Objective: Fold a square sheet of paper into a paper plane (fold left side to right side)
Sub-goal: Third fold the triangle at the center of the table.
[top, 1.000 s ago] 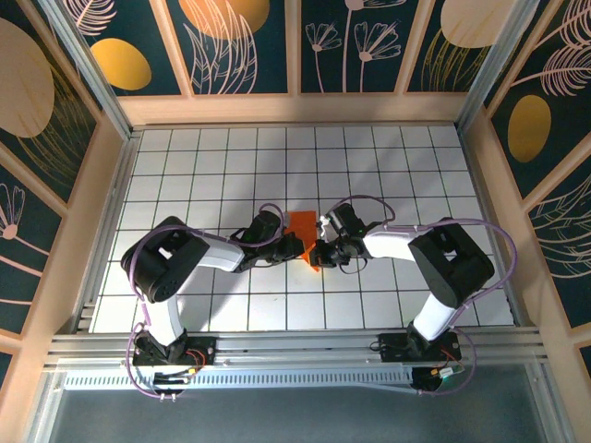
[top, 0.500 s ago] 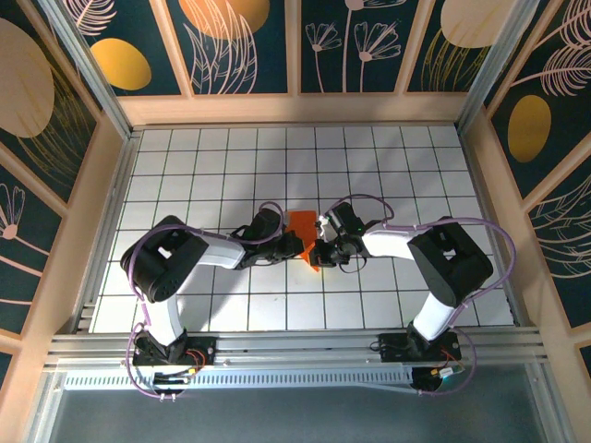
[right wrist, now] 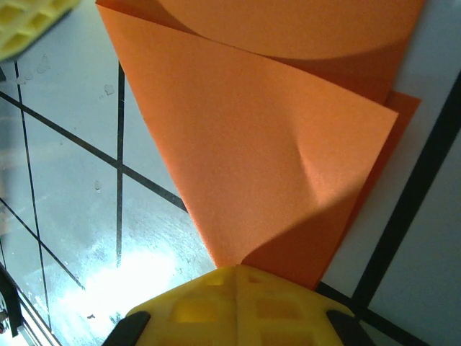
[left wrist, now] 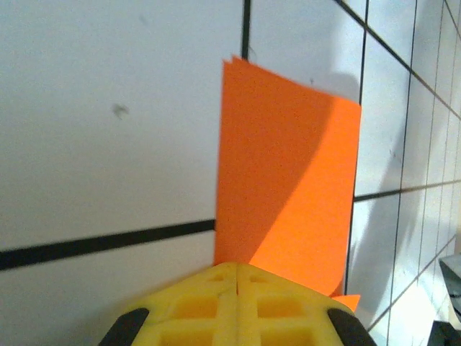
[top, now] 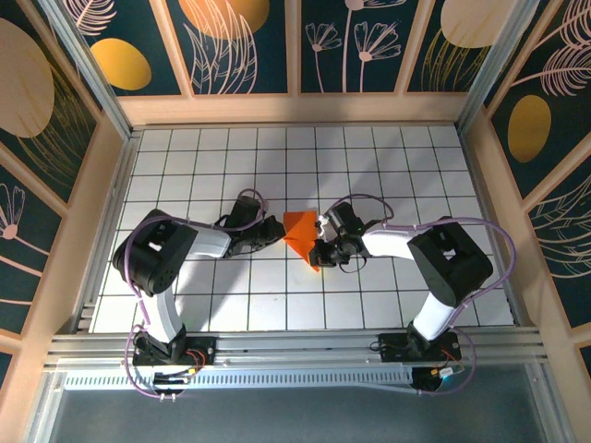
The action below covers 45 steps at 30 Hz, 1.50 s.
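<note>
At table [top: 185,175] centre: paper [top: 297,229], orange, already folded into layers, long axis roughly 11-to-5 o'clock seen from above. The upper layer is not flat; the right wrist view shows it bowing up off the one beneath.

Right gripper [top: 319,251]: jaws pressed together, sitting on the paper's 5 o'clock end. The paper runs out from under the tips toward 11 o'clock. It reads as pinning the paper to the table; whether any layer is caught between the jaws I cannot tell.

Left gripper [top: 274,229]: jaws pressed together, nothing between them that I can make out. It sits just beside the paper's 9 o'clock edge, so the paper lies toward 3 o'clock from it. In the left wrist view the paper's near edge meets the tips; touching or just apart, not resolvable.

Key relation: the left side is already folded over; its crease faces the left gripper. The fold line runs along the long axis, so travel went from 9 toward 3 o'clock, toward the right gripper. The right arm is nearer (on the paper) but looks like the anchor. The left arm is free and on the crease side.

Judgement: the left jaws no longer need to spread, or slide under the edge, to lift it. Risk: the anchor holds one end only, so the paper could pivot about it when pushed.
</note>
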Available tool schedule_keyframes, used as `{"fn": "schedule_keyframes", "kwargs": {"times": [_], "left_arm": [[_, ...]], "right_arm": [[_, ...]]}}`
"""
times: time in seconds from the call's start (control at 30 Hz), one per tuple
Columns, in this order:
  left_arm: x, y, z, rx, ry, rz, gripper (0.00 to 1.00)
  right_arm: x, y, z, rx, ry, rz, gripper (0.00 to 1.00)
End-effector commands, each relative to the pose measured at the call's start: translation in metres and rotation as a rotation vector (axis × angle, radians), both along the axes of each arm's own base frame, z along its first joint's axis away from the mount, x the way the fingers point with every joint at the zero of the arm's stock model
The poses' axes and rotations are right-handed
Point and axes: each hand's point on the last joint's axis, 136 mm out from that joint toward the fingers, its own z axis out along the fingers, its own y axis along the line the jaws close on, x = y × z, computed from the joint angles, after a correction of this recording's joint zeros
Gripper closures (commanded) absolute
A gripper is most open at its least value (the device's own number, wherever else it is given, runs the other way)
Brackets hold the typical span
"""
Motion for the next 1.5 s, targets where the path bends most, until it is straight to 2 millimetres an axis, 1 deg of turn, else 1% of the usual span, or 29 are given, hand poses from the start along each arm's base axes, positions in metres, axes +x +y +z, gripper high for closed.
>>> {"fn": "schedule_keyframes", "kwargs": {"times": [0.0,0.1,0.17,0.23,0.33,0.4,0.47,0.5,0.53,0.63,0.77,0.9,1.0,1.1,1.23,1.3,1.37,1.47], "left_arm": [[0.003,0.032,-0.007,0.127,-0.018,0.054,0.98],[0.003,0.03,0.024,0.113,-0.089,0.029,0.98],[-0.003,0.023,0.039,0.089,-0.125,-0.011,0.98],[-0.014,0.01,0.048,0.061,-0.14,-0.07,0.98],[-0.032,-0.015,0.05,0.017,-0.136,-0.15,0.99],[-0.041,-0.031,0.047,-0.009,-0.124,-0.191,0.99],[-0.044,-0.042,0.043,-0.02,-0.114,-0.216,0.99],[-0.044,-0.046,0.043,-0.027,-0.112,-0.222,0.99],[-0.044,-0.048,0.032,-0.017,-0.089,-0.226,0.99],[-0.042,-0.056,0.025,-0.024,-0.078,-0.239,0.99],[-0.038,-0.055,0.01,0.018,-0.061,-0.233,0.99],[-0.041,-0.046,-0.006,0.067,-0.03,-0.217,1.0],[-0.045,-0.039,-0.017,0.111,-0.008,-0.213,1.0],[-0.048,-0.032,-0.023,0.145,0.008,-0.204,1.0],[-0.049,-0.029,-0.025,0.168,0.018,-0.202,1.0],[-0.05,-0.028,-0.026,0.17,0.022,-0.203,1.0],[-0.05,-0.028,-0.027,0.174,0.027,-0.2,1.0],[-0.05,-0.028,-0.028,0.174,0.036,-0.194,1.0]], "right_arm": [[-0.027,-0.056,-0.057,-0.287,0.11,-0.042,1.0],[-0.025,-0.055,-0.055,-0.277,0.101,-0.044,1.0],[-0.023,-0.053,-0.054,-0.272,0.095,-0.045,1.0],[-0.022,-0.053,-0.054,-0.271,0.092,-0.048,1.0],[-0.021,-0.052,-0.053,-0.268,0.089,-0.05,1.0],[-0.021,-0.052,-0.054,-0.269,0.091,-0.05,1.0],[-0.022,-0.053,-0.055,-0.274,0.095,-0.049,1.0],[-0.022,-0.053,-0.055,-0.274,0.094,-0.049,1.0],[-0.022,-0.053,-0.055,-0.274,0.093,-0.049,1.0],[-0.023,-0.054,-0.056,-0.276,0.096,-0.049,1.0],[-0.023,-0.053,-0.056,-0.273,0.1,-0.048,1.0],[-0.022,-0.047,-0.05,-0.244,0.1,-0.044,1.0],[-0.017,-0.038,-0.039,-0.204,0.087,-0.037,1.0],[-0.008,-0.027,-0.024,-0.157,0.066,-0.034,1.0],[0.004,-0.009,0.008,-0.063,0.02,-0.023,1.0],[0.007,-0.003,0.024,-0.024,-0.005,-0.02,1.0],[0.008,-0.001,0.033,0.0,-0.018,-0.025,1.0],[0.005,0.003,0.036,0.034,-0.013,-0.033,1.0]]}}
